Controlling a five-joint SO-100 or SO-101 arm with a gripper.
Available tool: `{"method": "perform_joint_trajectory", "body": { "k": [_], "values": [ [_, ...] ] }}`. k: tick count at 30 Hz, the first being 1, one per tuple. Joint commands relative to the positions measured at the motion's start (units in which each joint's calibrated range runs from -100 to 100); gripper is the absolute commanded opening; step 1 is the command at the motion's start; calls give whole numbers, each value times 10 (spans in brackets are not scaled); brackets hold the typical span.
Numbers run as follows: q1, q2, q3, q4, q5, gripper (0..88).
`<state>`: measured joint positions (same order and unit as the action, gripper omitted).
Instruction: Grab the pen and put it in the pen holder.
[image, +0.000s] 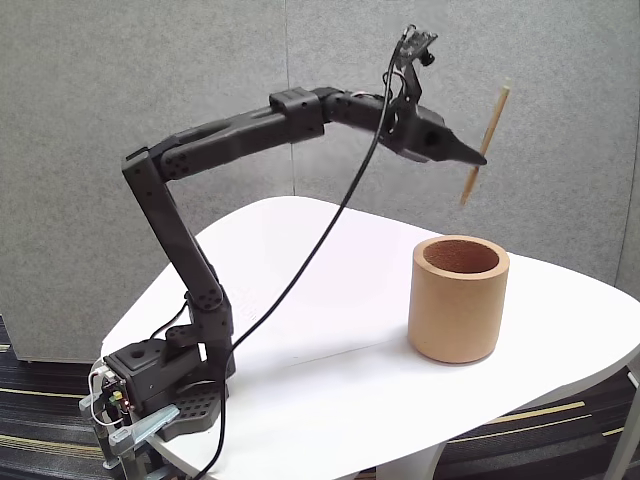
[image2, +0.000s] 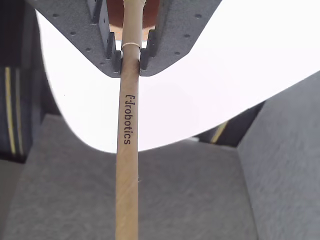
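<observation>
Tool (image: 480, 158) clamped on pen (image: 486, 143) mid-shaft, tilted, high above & right of pen holder (image: 458, 300).

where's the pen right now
In the fixed view the pen is in the air at upper right, clamped in the pincer, tilted, above the pen holder.

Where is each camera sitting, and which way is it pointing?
Fixed view: stands off the table, looking slightly down at the whole arm, the cup and the raised pen.
Wrist view: rides on the gripper, looking along the pen past the table edge to the floor; its fingers show.
Shared: gripper, pen, table.
</observation>
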<state>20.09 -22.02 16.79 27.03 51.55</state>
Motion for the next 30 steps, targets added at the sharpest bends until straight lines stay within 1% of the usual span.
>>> {"method": "perform_joint_trajectory", "body": {
  "k": [1, 6, 12, 18, 20, 24, 30],
  "values": [
    [-4, -23, 38, -60, 4, 3],
    [-3, -23, 111, -72, 23, 3],
    [-4, -19, 166, -190, 28, 3],
    [-4, -19, 169, -233, 41, 3],
    [-3, -19, 195, -247, 48, 3],
    [-3, -19, 282, -324, 63, 3],
    [-5, -19, 311, -365, 63, 3]
  ]
}}
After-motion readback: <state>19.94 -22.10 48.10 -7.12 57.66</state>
